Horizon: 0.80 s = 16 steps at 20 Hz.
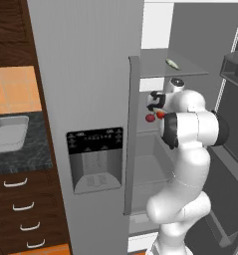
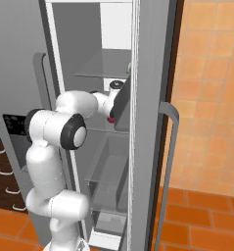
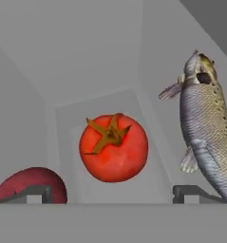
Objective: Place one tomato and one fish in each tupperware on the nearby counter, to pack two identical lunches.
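Observation:
In the hand view a round red tomato with a brown stem lies straight ahead on a grey fridge shelf, centred between my fingertips. A second tomato sits at the lower left, partly behind my left fingertip. A silver-grey scaled fish lies along the right, close to the other fingertip. My gripper is open and holds nothing. From the left base view the gripper reaches into the open fridge just above the two tomatoes. Another fish lies on the glass shelf above.
The grey fridge door with its dispenser stands left of the arm, and the open door with bins on the right. The speckled counter over brown drawers lies far left, bearing a shallow grey rectangular container.

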Available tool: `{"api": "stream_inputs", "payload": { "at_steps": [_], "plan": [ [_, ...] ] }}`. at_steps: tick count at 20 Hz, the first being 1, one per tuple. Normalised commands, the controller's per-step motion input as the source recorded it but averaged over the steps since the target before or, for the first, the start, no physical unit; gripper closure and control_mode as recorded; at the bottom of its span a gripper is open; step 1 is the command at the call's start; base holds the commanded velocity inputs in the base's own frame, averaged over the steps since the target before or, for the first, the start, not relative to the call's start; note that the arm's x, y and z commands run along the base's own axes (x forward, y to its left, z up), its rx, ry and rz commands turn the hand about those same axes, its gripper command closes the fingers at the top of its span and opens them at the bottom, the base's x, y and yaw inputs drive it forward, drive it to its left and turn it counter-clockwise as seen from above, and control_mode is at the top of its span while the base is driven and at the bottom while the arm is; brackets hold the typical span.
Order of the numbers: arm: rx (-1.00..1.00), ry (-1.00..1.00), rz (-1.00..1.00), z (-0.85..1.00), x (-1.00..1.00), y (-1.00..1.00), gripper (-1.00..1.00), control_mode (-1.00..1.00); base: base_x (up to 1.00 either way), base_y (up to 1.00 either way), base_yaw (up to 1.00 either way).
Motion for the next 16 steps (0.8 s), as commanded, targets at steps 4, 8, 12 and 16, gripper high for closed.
{"api": "stream_inputs", "payload": {
  "at_steps": [4, 8, 12, 16],
  "plan": [
    [0.04, 0.0, 0.0, -0.32, 0.67, -0.1, -1.0, -1.0, 0.0, 0.0, 0.0],
    [0.01, 0.05, 0.0, -0.09, 0.74, -0.19, -1.0, -1.0, 0.0, 0.0, 0.0],
    [-0.03, 0.14, 0.0, -0.55, 0.15, -0.2, 1.0, -1.0, 0.0, 0.0, 0.0],
    [-0.01, 0.05, 0.0, -0.45, 0.0, -0.14, 1.0, -1.0, 0.0, 0.0, 0.0]
  ]
}}
